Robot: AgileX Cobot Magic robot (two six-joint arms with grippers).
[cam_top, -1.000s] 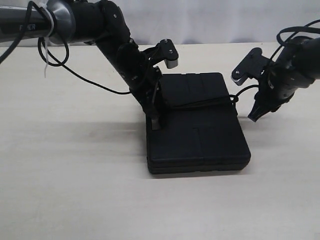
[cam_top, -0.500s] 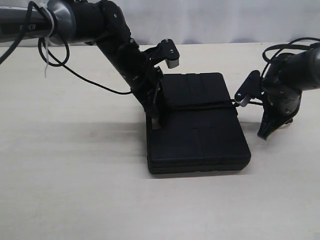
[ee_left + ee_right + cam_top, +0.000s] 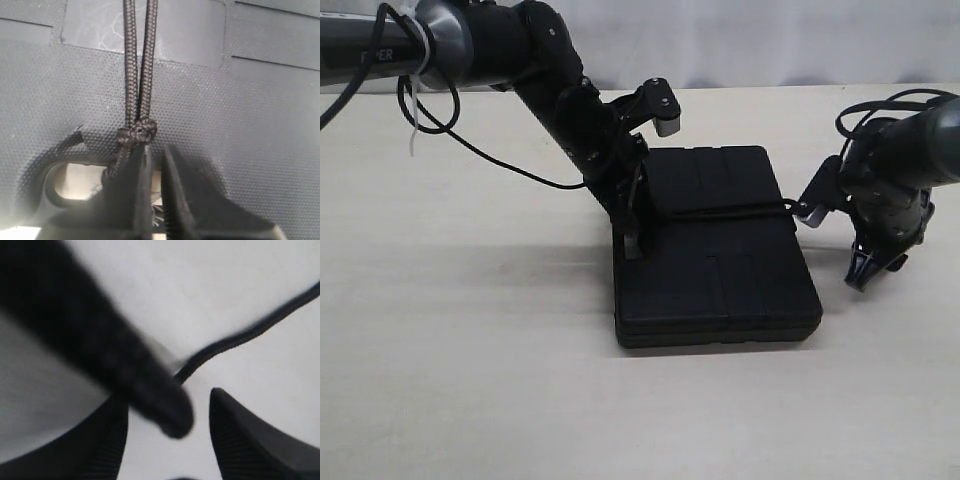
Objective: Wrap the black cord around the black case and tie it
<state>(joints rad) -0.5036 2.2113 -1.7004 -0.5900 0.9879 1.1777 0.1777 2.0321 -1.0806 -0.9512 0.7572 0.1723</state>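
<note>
The left claw (image 3: 632, 240) points down at the left edge of the black case (image 3: 720, 270), its jaws drawn to a narrow slit. In the left wrist view this claw (image 3: 156, 167) sits beside the case's handle cutout (image 3: 70, 175). The black cord (image 3: 137, 75) comes toward it as two strands side by side and meets in a bulky knot (image 3: 136, 132) just off the fingertips (image 3: 140, 165). Its tail slips in behind them, and frayed fibres show in the slit, so the claw is pinching the cord's end. From there the cord (image 3: 720, 211) runs straight across the top of the case to its right edge. Behind the claw the wrist is bent steeply. The left arm (image 3: 550, 80) slopes up and away to the upper left, trailing a thin glossy wire (image 3: 480, 155).

The right claw (image 3: 868, 272) hangs tip-down over the tabletop (image 3: 470, 350), near the case's right side but apart from it. Its jaws are spread wide and grip nothing. In the right wrist view a blurred dark bar (image 3: 100, 345) crosses in front of this claw (image 3: 170, 400), and a thin dark strand (image 3: 240, 337) lies on the pale surface beyond. The bar is not sharp enough to name. The right arm (image 3: 920, 150) enters from the right edge, with the forearm roughly level and the wrist turned down.
</note>
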